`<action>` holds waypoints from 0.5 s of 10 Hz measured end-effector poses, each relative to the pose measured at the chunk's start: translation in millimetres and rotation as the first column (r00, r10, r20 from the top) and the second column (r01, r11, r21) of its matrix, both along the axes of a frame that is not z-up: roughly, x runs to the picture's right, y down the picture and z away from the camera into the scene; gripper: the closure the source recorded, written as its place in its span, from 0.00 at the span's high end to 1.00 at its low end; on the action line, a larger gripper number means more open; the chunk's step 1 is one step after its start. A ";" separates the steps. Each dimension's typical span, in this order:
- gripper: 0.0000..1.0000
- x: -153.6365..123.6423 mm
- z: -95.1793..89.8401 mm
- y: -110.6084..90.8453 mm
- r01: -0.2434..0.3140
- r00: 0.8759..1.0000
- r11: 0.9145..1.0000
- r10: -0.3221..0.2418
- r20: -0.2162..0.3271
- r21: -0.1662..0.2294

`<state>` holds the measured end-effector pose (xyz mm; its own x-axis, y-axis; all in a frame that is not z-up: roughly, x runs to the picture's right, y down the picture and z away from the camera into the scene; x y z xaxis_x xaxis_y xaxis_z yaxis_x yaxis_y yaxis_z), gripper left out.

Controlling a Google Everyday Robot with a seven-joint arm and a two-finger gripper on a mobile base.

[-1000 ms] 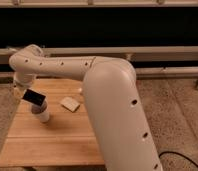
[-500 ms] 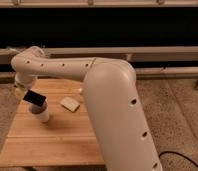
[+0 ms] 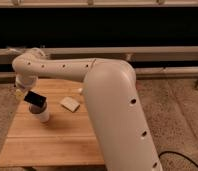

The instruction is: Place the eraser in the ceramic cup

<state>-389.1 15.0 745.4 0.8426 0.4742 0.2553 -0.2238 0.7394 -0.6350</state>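
Eraser (image 3: 35, 99) hangs tilted just over the ceramic cup (image 3: 42, 115), clenched in the tool (image 3: 27, 95) above the bench (image 3: 67, 142). Likely light, stiff (flat sides suit pinching); cup seems fragile, tippable.

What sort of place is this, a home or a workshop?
Probably a lab or test room, not a home: a wooden table on a speckled floor, a loose cable, and long rails along a dark wall. The gripper is over the table, by the eraser above the ceramic cup.
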 end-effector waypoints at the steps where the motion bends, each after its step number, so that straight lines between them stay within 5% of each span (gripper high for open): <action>1: 0.00 -2.0 -0.5 1.6 0.000 1.000 1.000 0.000 0.002 0.001; 5: 0.00 0.8 5.4 3.9 -0.003 1.000 1.000 0.003 0.001 0.003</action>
<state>-388.3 18.9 750.8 0.8410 0.4759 0.2572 -0.2253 0.7404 -0.6333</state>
